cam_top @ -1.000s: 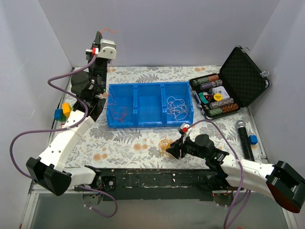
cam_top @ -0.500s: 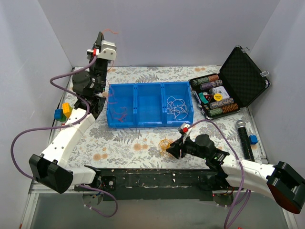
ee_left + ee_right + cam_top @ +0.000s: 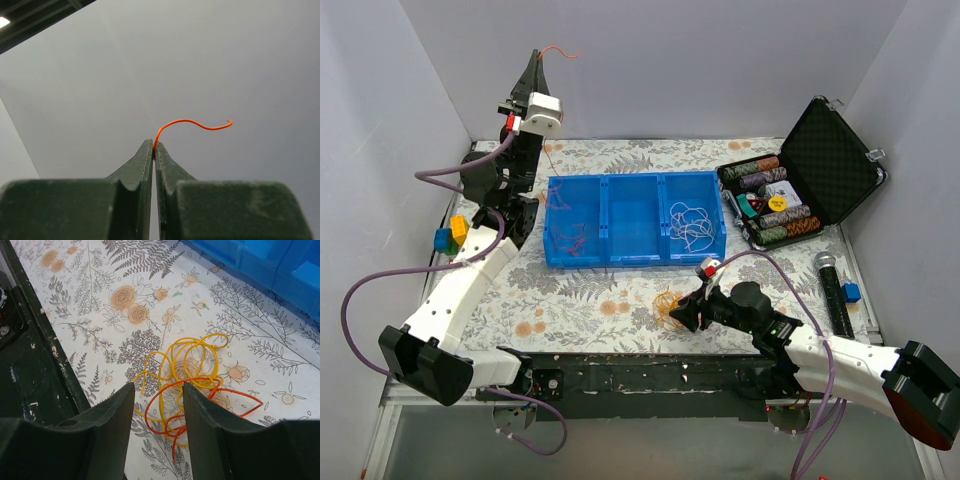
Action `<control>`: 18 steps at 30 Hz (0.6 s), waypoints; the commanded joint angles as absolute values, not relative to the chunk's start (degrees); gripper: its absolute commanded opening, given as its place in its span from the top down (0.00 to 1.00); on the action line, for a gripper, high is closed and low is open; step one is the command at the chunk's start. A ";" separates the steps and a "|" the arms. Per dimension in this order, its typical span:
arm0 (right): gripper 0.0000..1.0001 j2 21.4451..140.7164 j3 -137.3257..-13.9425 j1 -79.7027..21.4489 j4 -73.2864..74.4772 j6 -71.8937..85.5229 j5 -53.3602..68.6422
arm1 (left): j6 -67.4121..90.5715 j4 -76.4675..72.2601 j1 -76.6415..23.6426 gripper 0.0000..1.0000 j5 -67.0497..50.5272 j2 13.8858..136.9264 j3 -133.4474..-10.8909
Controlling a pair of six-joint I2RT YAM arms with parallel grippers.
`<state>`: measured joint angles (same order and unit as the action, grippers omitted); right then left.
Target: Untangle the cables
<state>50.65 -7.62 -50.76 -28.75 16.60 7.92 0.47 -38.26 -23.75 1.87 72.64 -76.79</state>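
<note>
Left jaws first: they are pinched shut high above the back-left corner of the desk [image 3: 620, 290], clamping one orange-red strand [image 3: 192, 122]. Its free end rises from the tips, then arcs off to the right in the wrist view, lying roughly level and ending in a small upturned hook. From overhead that end points right, along the back wall. A faint thread seems to trail down from the arm toward the blue bin [image 3: 635, 262], but I cannot follow it all the way.

In the bin, dark red cords [image 3: 570, 238] lie in the left compartment and white cords [image 3: 690, 225] in the right one, so those colours look sorted.

What is left, I reckon, is the yellow and orange tangle [image 3: 187, 382] on the near part of the desk, in front of the bin. It is a roundish clump with no clear long axis. One orange loop pokes out to the right in the wrist view.

Right jaws are spread open low over the desk, one on either side of the tangle's near edge, gripping nothing.
</note>
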 commanded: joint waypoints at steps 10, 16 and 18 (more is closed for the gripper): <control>0.48 49.66 -7.47 -50.89 -29.09 17.40 7.29 | 0.79 -40.69 -23.64 1.00 -3.33 69.87 -74.17; 0.48 49.66 -7.56 -50.89 -29.09 17.40 7.38 | 0.26 -43.76 -23.73 1.00 -5.45 74.96 -84.44; 0.48 49.66 -7.65 -50.98 -29.00 17.49 7.47 | 0.26 -44.47 -23.73 1.00 -5.71 76.63 -87.52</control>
<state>50.28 -7.62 -50.76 -28.21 16.82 7.64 0.45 -40.73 -23.75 -3.92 74.89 -80.58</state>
